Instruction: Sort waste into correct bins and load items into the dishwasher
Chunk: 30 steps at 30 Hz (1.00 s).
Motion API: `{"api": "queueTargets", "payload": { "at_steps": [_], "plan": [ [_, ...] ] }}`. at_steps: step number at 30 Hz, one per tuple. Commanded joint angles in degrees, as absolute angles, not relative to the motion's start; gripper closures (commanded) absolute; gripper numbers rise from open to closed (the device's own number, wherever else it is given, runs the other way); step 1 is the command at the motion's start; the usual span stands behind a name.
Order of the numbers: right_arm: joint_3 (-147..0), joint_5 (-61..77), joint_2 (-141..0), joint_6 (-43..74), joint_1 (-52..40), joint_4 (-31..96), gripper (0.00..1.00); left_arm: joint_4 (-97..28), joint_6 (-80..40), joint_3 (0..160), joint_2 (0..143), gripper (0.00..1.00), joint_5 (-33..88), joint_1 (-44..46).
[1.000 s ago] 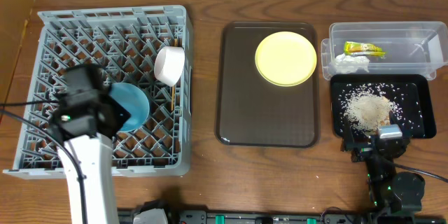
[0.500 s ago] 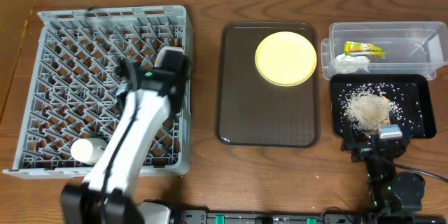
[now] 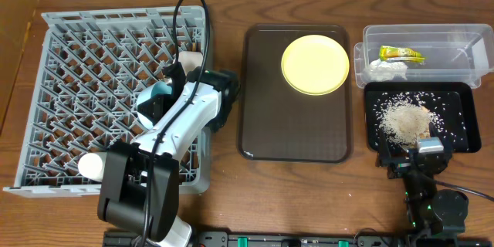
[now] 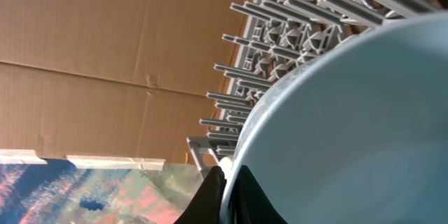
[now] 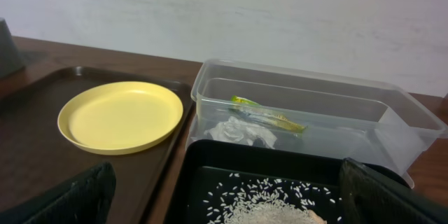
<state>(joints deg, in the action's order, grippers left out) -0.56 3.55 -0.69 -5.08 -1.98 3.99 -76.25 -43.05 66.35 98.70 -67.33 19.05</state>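
Note:
My left gripper is shut on the rim of the light-blue bowl, which fills the left wrist view tilted on edge. From overhead the bowl shows over the right part of the grey dishwasher rack, beside the left arm. A white bowl leans behind it and a small white cup lies at the rack's front left. The yellow plate rests on the brown tray. My right gripper stands open at the near edge of the black tray, which holds rice scraps.
The clear tub at the back right holds the yellow-green wrapper and white tissue. A dark-brown serving tray lies between rack and bins. The left arm's cable loops over the rack's right wall.
The left arm has swung from the rack's left side to its right side, carrying the light-blue bowl. The white cup has come into view. The right arm has not moved.

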Motion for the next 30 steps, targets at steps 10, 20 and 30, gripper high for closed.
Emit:
{"api": "queueTargets", "payload": {
  "at_steps": [10, 20, 30],
  "plan": [
    [-0.3, 3.2, -0.4, -5.7, -1.5, 4.0, 0.01, -78.2, -45.1, 66.3, 99.5, 0.92, -68.6, 19.3],
    [-0.3, 3.2, -0.4, -5.6, -1.5, 4.0, 0.01, -79.3, -45.1, 66.3, 99.5, 0.92, -70.2, 19.3],
    [-0.3, 3.2, -0.4, -5.7, -1.5, 4.0, 0.01, -79.4, -45.1, 66.3, 99.5, 0.92, -70.7, 19.4]
  ]
}}
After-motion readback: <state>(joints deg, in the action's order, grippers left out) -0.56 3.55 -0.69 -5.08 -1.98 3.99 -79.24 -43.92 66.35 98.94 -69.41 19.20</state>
